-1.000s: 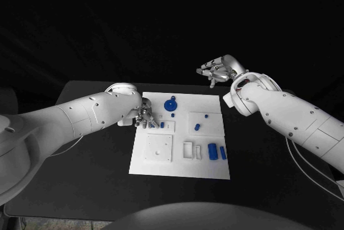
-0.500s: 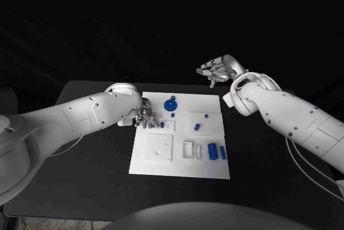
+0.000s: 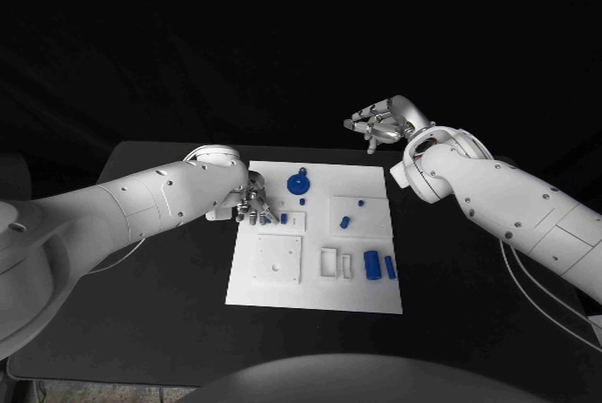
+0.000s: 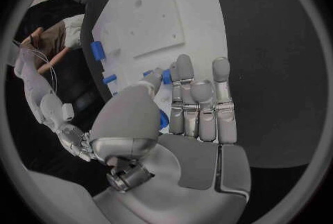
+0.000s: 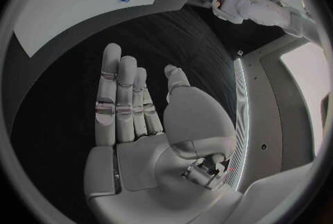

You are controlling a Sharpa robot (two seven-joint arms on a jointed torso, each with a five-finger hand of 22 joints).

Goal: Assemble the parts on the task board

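At centre left the left hand [image 3: 255, 206] rests at the task board's [image 3: 314, 285] left edge, pinching a small blue part [image 4: 166, 76], while at upper right the right hand [image 3: 379, 124] hovers open, holding nothing, beyond the table [image 3: 150, 281].

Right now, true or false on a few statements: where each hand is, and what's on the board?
1. The right hand holds a blue part. False: it is raised beyond the table's far edge, holding nothing, fingers apart.
2. The left hand is at the white board's left edge. True.
3. A blue gear sits near the board's far edge. True.
4. The board carries no blue parts near its right side. False: two blue blocks lie there.
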